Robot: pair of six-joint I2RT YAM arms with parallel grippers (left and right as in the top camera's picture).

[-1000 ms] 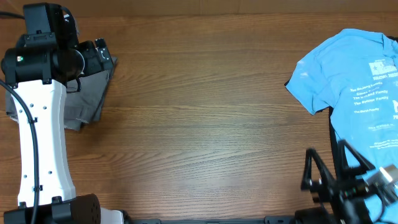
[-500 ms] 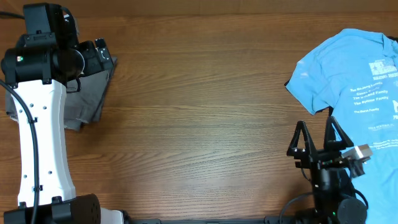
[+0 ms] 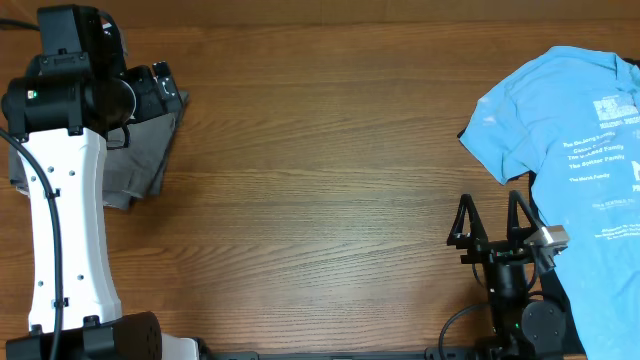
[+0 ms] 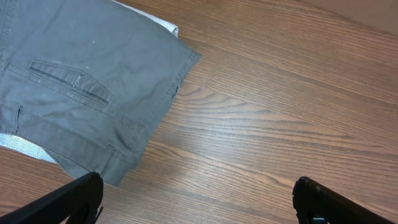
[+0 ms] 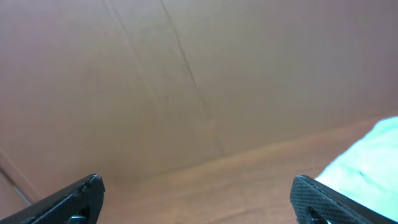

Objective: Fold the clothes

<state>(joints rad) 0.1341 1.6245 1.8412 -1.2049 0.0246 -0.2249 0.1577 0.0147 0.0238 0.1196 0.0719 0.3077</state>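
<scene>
1. The wooden worktop (image 3: 320, 180) fills the overhead view, and every place below is given against it.
2. The left arm (image 3: 65, 220), white with a black head, reaches from the worktop's near left edge to its far left corner.
3. A light blue T-shirt (image 3: 570, 130) with white print lies spread over the worktop's right end, running off the right edge.
4. The dark grey shorts (image 3: 150, 150) lie flat at the worktop's far left corner, partly hidden under the left arm. The left wrist view shows them (image 4: 81, 81) back side up, with the waistband (image 4: 68, 140) toward the camera.
5. The right gripper (image 3: 492, 222) stands at the worktop's near edge, right of centre, just beside the T-shirt's side edge. Its jaws are spread apart and empty.
6. The left gripper (image 4: 199, 202) hangs above the worktop's far left corner, beside the shorts. Its jaws are wide apart and hold nothing.
7. A pale cloth (image 4: 163, 23) peeks out from beneath the shorts in that same corner.
8. A slit pocket (image 4: 71, 84) sits just above the waistband.
</scene>
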